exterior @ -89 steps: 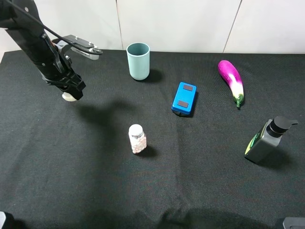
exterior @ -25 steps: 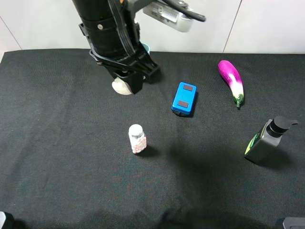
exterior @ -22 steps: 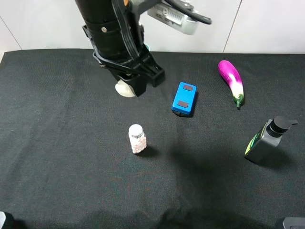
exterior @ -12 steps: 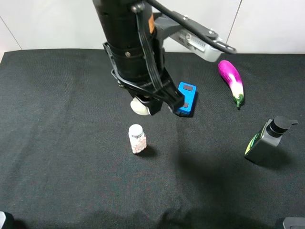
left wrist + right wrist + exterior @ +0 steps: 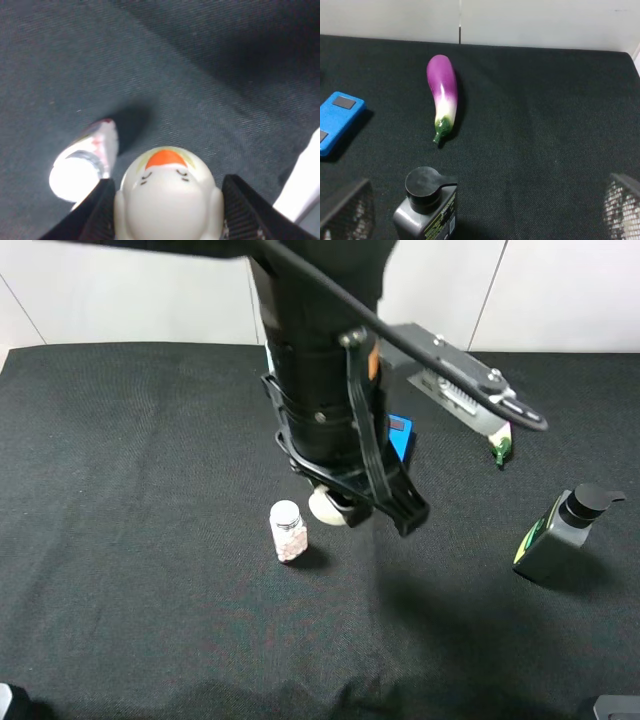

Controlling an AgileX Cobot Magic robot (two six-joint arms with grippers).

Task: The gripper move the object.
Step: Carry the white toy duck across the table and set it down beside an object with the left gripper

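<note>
Nearest the robot's side, the right gripper (image 5: pixel 484 217) shows only as two mesh-faced fingers (image 5: pixel 345 210) at the lower corners of its wrist view. They stand wide apart with a bottle and bare black cloth showing between them.

Just beyond them stands a grey dispenser bottle (image 5: pixel 426 205) with a black pump head and a yellow-green label. In the high view it is upright at the right side of the table (image 5: pixel 120 540).

Toward the middle, a small clear pill bottle (image 5: pixel 288 531) with a white cap and pink pills stands upright.

Just beside it, to its right in the high view, the left gripper (image 5: pixel 338 510) holds the object (image 5: pixel 324 507), a cream-white rubber duck. The left wrist view shows the duck (image 5: pixel 167 185) pinched at both flanks by the ribbed black fingers (image 5: pixel 100 210), so the gripper (image 5: pixel 170 212) is closed only as far as the duck's width. Its orange beak is visible to the camera. The duck appears to hang clear of the cloth, and the pill bottle (image 5: pixel 85 162) is seen from above, close by but not touching it.

Behind the arm, a blue box (image 5: pixel 402 435) is mostly hidden in the high view. The right wrist view shows its flat top (image 5: pixel 337 122) with dark rectangular patches.

Farther right lies a purple eggplant (image 5: pixel 442 97), its green stem end (image 5: pixel 502 448) toward the dispenser bottle and well apart from it.

A pale wall closes the far edge
</note>
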